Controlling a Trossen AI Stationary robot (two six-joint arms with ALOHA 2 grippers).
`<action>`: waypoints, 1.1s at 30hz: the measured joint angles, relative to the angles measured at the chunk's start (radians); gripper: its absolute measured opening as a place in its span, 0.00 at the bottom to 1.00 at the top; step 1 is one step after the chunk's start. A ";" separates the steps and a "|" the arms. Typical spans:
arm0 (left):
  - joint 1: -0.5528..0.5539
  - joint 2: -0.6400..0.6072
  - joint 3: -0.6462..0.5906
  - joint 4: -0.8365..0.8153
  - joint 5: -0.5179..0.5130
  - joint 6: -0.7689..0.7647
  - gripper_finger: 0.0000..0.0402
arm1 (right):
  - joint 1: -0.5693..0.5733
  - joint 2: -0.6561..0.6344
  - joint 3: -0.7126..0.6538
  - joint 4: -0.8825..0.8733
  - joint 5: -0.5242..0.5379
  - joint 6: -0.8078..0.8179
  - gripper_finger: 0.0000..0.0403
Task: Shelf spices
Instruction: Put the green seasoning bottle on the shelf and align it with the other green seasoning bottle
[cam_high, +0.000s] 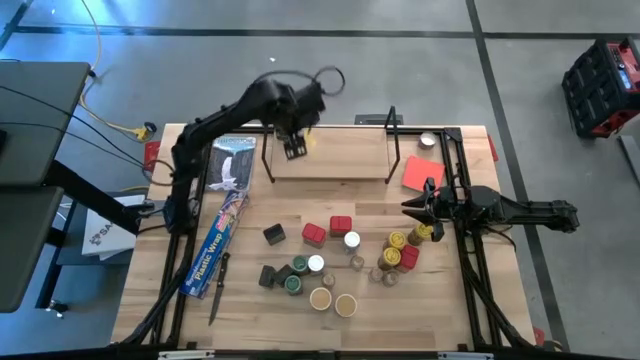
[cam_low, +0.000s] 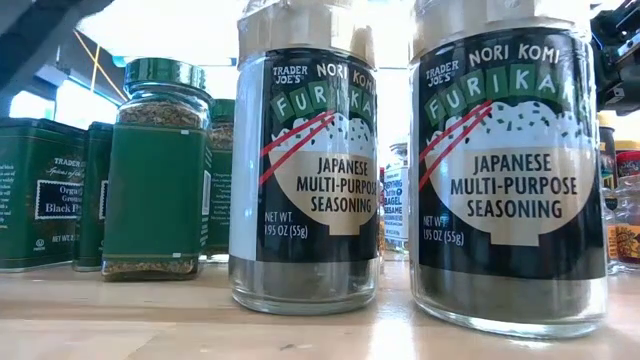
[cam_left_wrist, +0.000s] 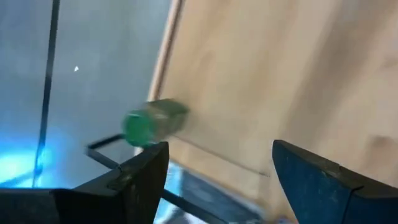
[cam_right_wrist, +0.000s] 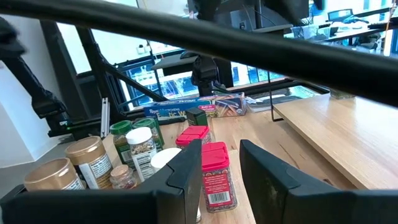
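Left gripper spread wide above shelf | green-lidded jar stands upright on its board, near the edge | right gripper narrowly parted beside remaining spices

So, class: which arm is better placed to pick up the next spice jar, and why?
Right. The right gripper hangs open beside the spices; a red-lidded jar sits ahead of it. The left gripper is over the shelf, open.

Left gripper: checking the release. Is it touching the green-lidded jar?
Apart. In the left wrist view, the green-lidded jar stands beyond the open left gripper, outside its fingers.
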 joint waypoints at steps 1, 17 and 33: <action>-0.040 -0.020 -0.014 0.000 -0.010 -0.040 0.70 | 0.000 0.000 0.000 0.000 0.000 0.000 0.26; -0.756 -0.146 -0.357 0.031 -0.173 -0.909 0.70 | 0.000 0.000 0.000 0.000 0.000 0.000 0.26; -0.914 -0.145 -0.632 0.418 -0.228 -1.193 0.72 | 0.000 0.000 0.000 0.000 0.000 0.000 0.26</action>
